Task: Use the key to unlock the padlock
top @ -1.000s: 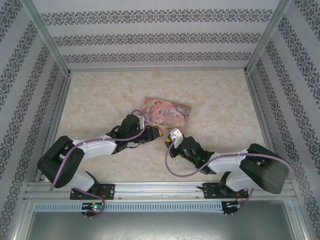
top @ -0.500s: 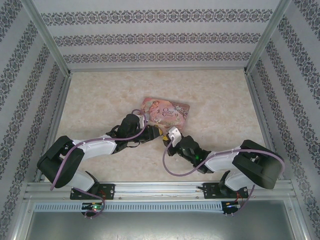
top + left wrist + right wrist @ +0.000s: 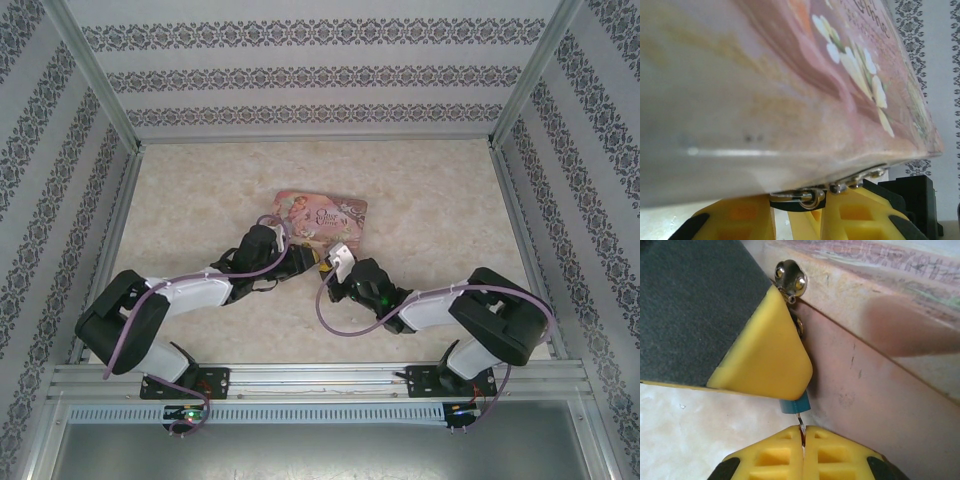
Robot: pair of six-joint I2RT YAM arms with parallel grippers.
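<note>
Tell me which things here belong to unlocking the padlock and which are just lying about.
For the job:
- small blue-teal padlock, gripped by the left end effector
- thin silvery key, pinched in the right end effector
- pink illustrated tin box, right against the padlock

Just lying about:
- beige marbled tabletop
</note>
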